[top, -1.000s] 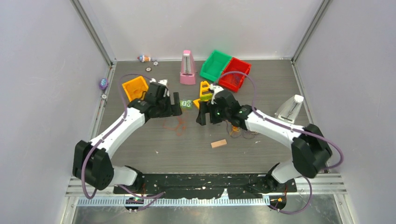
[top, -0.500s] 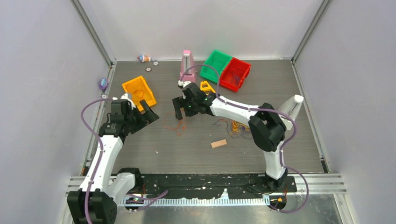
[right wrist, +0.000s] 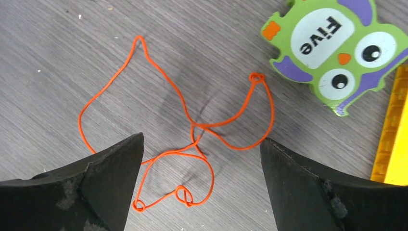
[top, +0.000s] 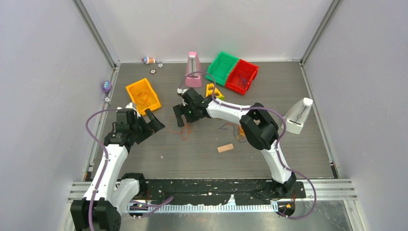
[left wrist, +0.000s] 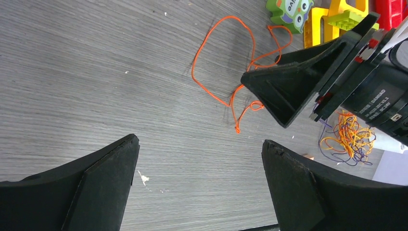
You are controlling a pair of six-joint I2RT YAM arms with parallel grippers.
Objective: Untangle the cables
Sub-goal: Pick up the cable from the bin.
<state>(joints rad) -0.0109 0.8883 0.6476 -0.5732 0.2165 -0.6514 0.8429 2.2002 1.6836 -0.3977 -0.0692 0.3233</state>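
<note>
Right wrist view looks straight down on one orange cable lying loose on the grey tabletop, looped over itself with small curls at its ends. The right end effector hovers above it with its fingers spread wide, one on either side of the strand, holding nothing. Near the strand lies a green owl puzzle piece marked "five", beside a yellow toy piece. The rest of the cables, an orange, yellow and purple tangle, sits apart to the right, beside the right arm. Left of the single strand, the left end effector is likewise spread wide and empty, clear of the cable. Farther out, an orange bin sits at the left with what may be a thin strand inside, too small to confirm. A green bin and a red bin stand side by side toward the far edge; their contents cannot be made out.
</note>
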